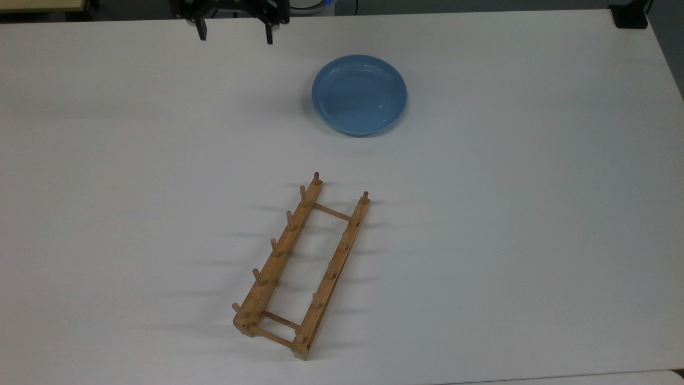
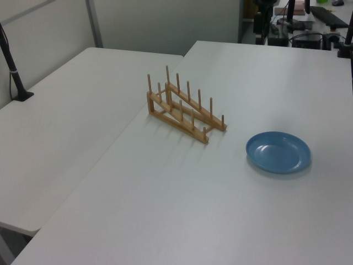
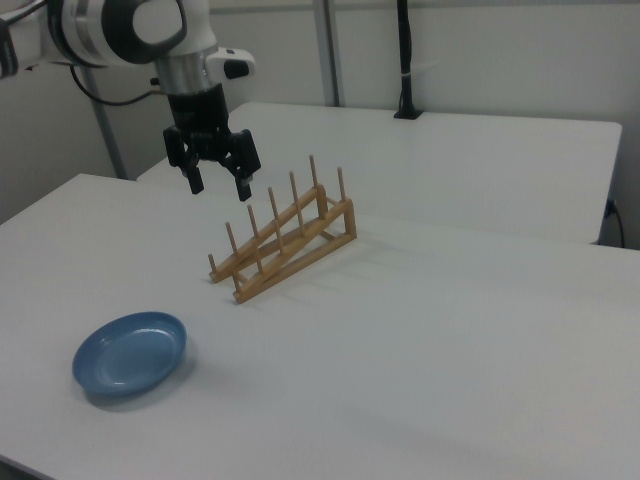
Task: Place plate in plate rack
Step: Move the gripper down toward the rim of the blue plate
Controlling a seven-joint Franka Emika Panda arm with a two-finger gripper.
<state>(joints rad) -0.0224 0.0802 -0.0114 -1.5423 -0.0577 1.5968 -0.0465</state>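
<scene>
- Where the smooth matte white surface [image 1: 507, 214] spreads flat, the plate [image 1: 359, 94] lies right side up, round, shallow and glossy light blue, with a raised rim and faint rings inside it.
- The plate rack [image 1: 300, 266] is light-brown wood: two long parallel rails joined by thin crossbars, each rail carrying a row of round upright pegs.
- In the right view the rack's [image 3: 283, 240] rails slope, higher at the end with the taller-standing pegs and lower at the end toward the plate [image 3: 130, 353].
- The tool [image 1: 234, 33] is black, with two slim straight fingers [image 1: 201, 29] set wide apart and nothing between them.
- In the right view the tool [image 3: 216, 183] hangs from a white and grey arm [image 3: 130, 30] with its fingers pointing down, up off the surface.
- In the top view the plate sits below and to the right of the tool, near but apart from it; the rack lies well below the tool, farther off than the plate.
- In the right view the plate lies low and left of the tool, and the rack stands just right of and below it, untouched.
- In the left view the plate [image 2: 278, 152] rests flat, just right of the rack [image 2: 184, 105], with bare surface between them.
</scene>
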